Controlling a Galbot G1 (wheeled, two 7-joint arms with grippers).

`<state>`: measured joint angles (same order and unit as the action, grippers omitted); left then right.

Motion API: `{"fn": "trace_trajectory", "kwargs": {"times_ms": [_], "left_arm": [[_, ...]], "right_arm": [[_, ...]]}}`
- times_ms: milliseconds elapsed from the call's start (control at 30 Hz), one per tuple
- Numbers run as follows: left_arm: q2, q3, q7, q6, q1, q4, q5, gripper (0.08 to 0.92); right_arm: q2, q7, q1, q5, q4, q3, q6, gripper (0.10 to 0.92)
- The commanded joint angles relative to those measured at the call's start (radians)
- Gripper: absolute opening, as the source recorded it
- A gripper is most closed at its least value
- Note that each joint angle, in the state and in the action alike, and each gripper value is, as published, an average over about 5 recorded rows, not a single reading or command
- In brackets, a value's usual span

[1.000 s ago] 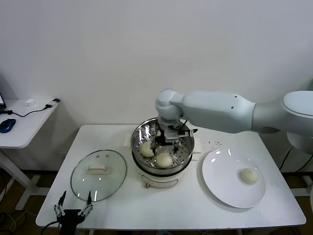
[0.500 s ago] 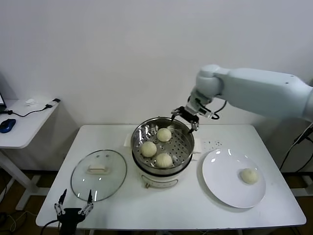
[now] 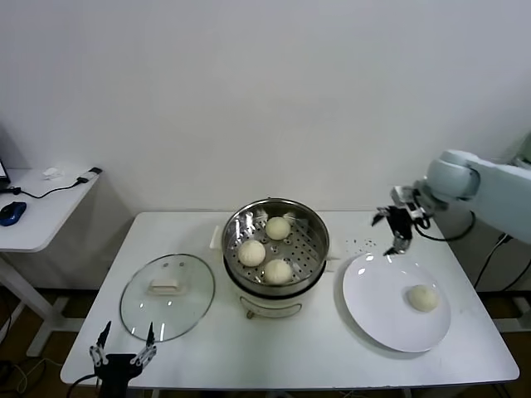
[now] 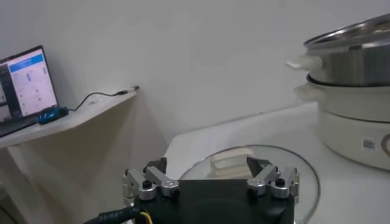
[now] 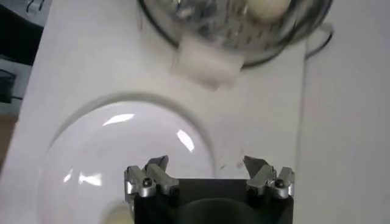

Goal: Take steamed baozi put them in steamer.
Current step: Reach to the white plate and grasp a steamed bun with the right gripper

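The steel steamer (image 3: pixel 275 217) stands at the table's middle on its cream base, with three baozi on its perforated tray: one at the back (image 3: pixel 278 227), one at the left (image 3: pixel 251 252), one at the front (image 3: pixel 278 271). A fourth baozi (image 3: pixel 423 298) lies on the white plate (image 3: pixel 373 290) at the right. My right gripper (image 3: pixel 392 232) is open and empty, in the air above the plate's far left edge, between steamer and plate. In the right wrist view the plate (image 5: pixel 116 152) lies under the open gripper (image 5: pixel 207 170). My left gripper (image 3: pixel 124 344) is parked open at the table's front left edge.
The round glass lid (image 3: pixel 168 295) with a white handle lies flat left of the steamer; it also shows in the left wrist view (image 4: pixel 250 176). A side desk (image 3: pixel 37 207) with a mouse and cables stands at the far left. The table ends just right of the plate.
My right gripper has left the steamer, where it let go of a third baozi, and swung right to the plate's far edge. The left arm has not moved.
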<state>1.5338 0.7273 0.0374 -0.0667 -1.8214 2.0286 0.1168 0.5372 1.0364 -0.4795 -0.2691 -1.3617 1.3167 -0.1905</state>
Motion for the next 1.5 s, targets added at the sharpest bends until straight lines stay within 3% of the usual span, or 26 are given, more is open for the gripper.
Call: {"fn": "trace_trajectory", "kwargs": {"times_ms": [33, 433, 1200, 1500], "left_arm": [[0.005, 0.000, 0.000, 0.000, -0.002, 0.004, 0.006, 0.823], [0.015, -0.004, 0.000, 0.002, -0.003, 0.006, 0.021, 0.823], [0.018, 0.003, 0.002, 0.004, 0.001, -0.002, 0.024, 0.823], [0.020, 0.003, 0.003, 0.002, 0.000, -0.001, 0.024, 0.823]], "right_arm": [[-0.156, 0.051, 0.407, 0.165, 0.035, -0.307, -0.065, 0.823], [-0.093, 0.041, 0.521, 0.273, 0.148, -0.396, -0.010, 0.823], [0.028, 0.030, 0.525, 0.300, 0.244, -0.415, 0.005, 0.820], [0.025, 0.051, 0.517, 0.291, 0.246, -0.419, 0.010, 0.659]]}}
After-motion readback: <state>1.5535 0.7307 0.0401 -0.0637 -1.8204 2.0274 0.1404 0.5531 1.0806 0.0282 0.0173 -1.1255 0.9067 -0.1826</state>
